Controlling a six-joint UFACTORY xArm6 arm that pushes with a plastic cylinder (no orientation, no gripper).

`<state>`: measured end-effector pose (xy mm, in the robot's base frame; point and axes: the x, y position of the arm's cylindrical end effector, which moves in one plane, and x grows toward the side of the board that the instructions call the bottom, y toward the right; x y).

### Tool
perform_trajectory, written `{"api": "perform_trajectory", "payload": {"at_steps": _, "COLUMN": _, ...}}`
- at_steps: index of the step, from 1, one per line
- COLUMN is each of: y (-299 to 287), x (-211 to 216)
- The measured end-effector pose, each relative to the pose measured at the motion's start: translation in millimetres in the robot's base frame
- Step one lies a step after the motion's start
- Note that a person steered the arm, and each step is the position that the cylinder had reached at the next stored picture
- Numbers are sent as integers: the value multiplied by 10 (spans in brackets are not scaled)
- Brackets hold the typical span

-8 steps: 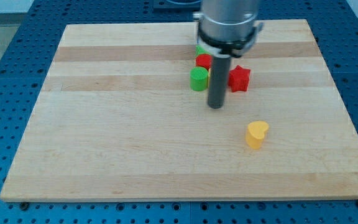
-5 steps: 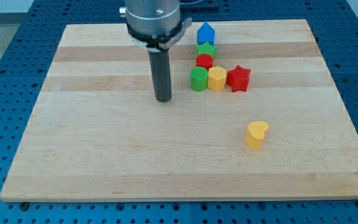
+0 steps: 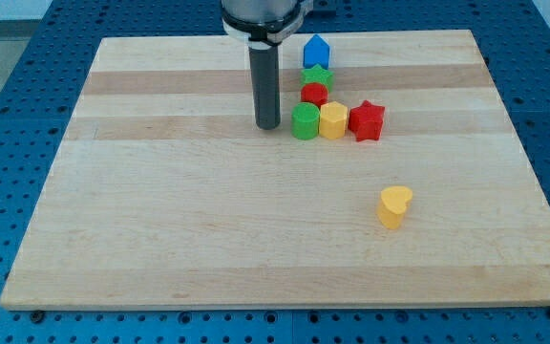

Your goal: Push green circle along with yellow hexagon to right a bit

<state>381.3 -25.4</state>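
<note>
The green circle (image 3: 305, 122) stands on the wooden board (image 3: 160, 210), touching the yellow hexagon (image 3: 332, 121) on its right. A red star (image 3: 367, 120) sits right of the hexagon, touching or nearly touching it. My tip (image 3: 268, 125) is on the board just left of the green circle, with a small gap between them, at about the same height in the view.
A red circle (image 3: 314, 94), a green star (image 3: 317, 76) and a blue house-shaped block (image 3: 316, 51) form a column above the green circle and yellow hexagon. A yellow heart (image 3: 394, 206) stands alone toward the view's lower right.
My tip swung from below the yellow hexagon far to the left, then moved back right and up, ending just left of the green circle. The blocks have not moved.
</note>
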Motion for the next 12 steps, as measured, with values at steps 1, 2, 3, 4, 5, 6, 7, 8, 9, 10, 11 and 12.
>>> {"api": "perform_trajectory", "payload": {"at_steps": 1, "y": 0, "x": -26}}
{"api": "perform_trajectory", "payload": {"at_steps": 2, "y": 0, "x": -33}}
{"api": "perform_trajectory", "payload": {"at_steps": 3, "y": 32, "x": -33}}
{"api": "perform_trajectory", "payload": {"at_steps": 4, "y": 33, "x": -33}}
{"api": "perform_trajectory", "payload": {"at_steps": 5, "y": 37, "x": -33}}
{"api": "perform_trajectory", "payload": {"at_steps": 6, "y": 164, "x": -33}}
{"api": "perform_trajectory", "payload": {"at_steps": 7, "y": 164, "x": -33}}
{"api": "perform_trajectory", "payload": {"at_steps": 8, "y": 164, "x": -37}}
{"api": "perform_trajectory", "payload": {"at_steps": 9, "y": 182, "x": -44}}
{"api": "perform_trajectory", "payload": {"at_steps": 10, "y": 229, "x": -45}}
{"api": "perform_trajectory", "payload": {"at_steps": 11, "y": 229, "x": -49}}
{"api": "perform_trajectory", "payload": {"at_steps": 12, "y": 229, "x": -50}}
